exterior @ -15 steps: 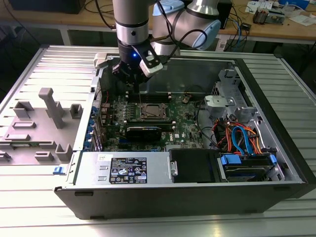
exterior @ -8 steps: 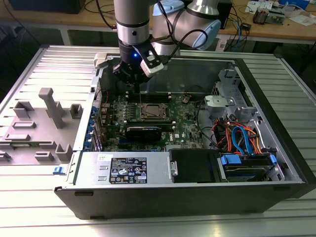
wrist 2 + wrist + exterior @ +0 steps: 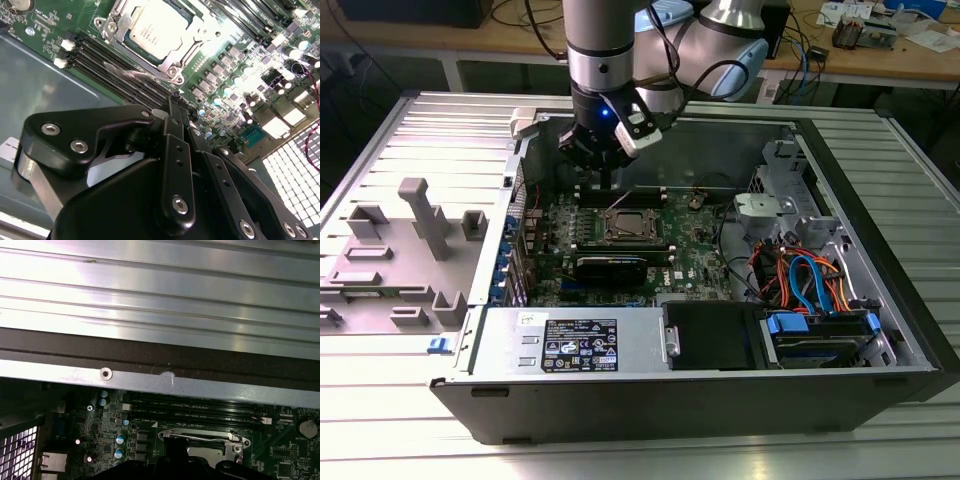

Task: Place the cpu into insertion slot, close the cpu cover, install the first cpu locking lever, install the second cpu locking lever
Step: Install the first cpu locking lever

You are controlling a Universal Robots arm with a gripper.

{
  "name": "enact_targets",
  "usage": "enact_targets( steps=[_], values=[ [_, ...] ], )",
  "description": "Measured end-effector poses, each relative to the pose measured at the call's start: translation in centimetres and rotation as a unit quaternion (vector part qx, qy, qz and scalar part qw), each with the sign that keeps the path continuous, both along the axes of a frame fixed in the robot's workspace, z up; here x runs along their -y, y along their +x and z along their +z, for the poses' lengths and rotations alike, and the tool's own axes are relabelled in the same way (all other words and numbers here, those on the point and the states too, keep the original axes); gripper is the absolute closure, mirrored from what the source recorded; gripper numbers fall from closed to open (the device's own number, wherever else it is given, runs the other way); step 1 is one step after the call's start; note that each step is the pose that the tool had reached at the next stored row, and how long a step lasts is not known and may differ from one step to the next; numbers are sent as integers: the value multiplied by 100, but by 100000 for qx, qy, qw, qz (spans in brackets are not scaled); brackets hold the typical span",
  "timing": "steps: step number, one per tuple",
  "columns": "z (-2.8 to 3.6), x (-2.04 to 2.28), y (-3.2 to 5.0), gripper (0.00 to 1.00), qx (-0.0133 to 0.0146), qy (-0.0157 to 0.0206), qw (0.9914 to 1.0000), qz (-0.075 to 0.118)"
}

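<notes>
Hovering beside the socket (image 3: pixel 658 230), the claw (image 3: pixel 175 97) is closed on nothing. The chip (image 3: pixel 157 30) lies seated under the lowered cover (image 3: pixel 116 25); a lever (image 3: pixel 125 74) looks unlatched, so locking likely demands a firm, accurate push.

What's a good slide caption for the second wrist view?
Shut gripper poised above the black memory slots, beside the cpu seated in its insertion slot.

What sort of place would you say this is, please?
Probably a robotics lab: an open computer case on a ribbed metal table, a robot arm over it, and a cable-strewn wooden workbench behind.
</notes>
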State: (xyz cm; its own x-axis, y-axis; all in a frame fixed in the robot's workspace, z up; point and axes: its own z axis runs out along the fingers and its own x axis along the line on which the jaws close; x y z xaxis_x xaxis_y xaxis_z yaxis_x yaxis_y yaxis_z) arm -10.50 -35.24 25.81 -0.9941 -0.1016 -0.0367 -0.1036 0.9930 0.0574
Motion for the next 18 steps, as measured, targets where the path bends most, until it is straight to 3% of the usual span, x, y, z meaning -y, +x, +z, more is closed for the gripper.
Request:
enact_targets(
  steps=[18],
  values=[
    [0, 0, 26, 89, -5, -7, 100000, -40]
  ],
)
